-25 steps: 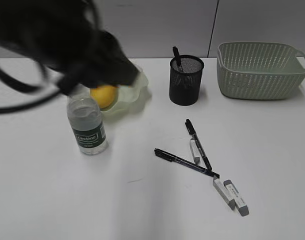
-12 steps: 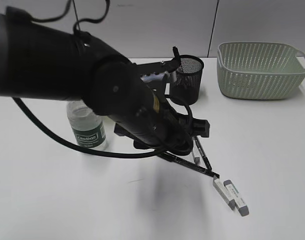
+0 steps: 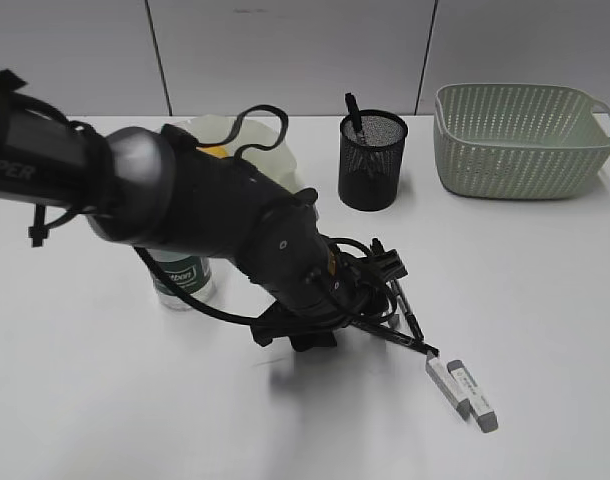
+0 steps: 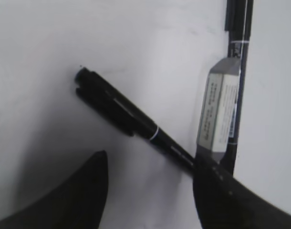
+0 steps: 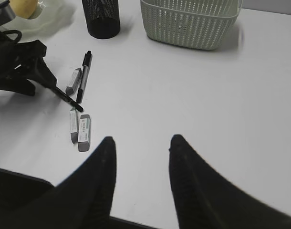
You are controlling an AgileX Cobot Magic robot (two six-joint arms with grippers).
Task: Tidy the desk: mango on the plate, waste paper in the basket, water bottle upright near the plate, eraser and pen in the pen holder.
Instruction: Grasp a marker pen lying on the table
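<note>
My left gripper (image 3: 330, 325) is open and low over the desk (image 3: 105, 400), beside two black pens. In the left wrist view its jaws (image 4: 152, 160) straddle bare desk; one pen (image 4: 121, 112) lies slantwise just ahead and runs under the right finger (image 4: 217, 191). A grey-white eraser (image 4: 219, 114) lies against the second pen (image 4: 238, 38). Two more erasers (image 3: 463, 390) lie to the right. The mango (image 3: 215, 152) sits on the plate (image 3: 275, 150). The water bottle (image 3: 182, 275) stands upright, mostly hidden by the arm. My right gripper (image 5: 141, 140) is open and empty. No waste paper shows.
The black mesh pen holder (image 3: 372, 160) stands at the back with one pen in it. The green lattice basket (image 3: 525, 140) is at the back right. My left arm (image 3: 185, 200) crosses the middle of the desk.
My left arm has swung from over the plate and bottle to the right and down, and its open gripper is now low beside the pens.
</note>
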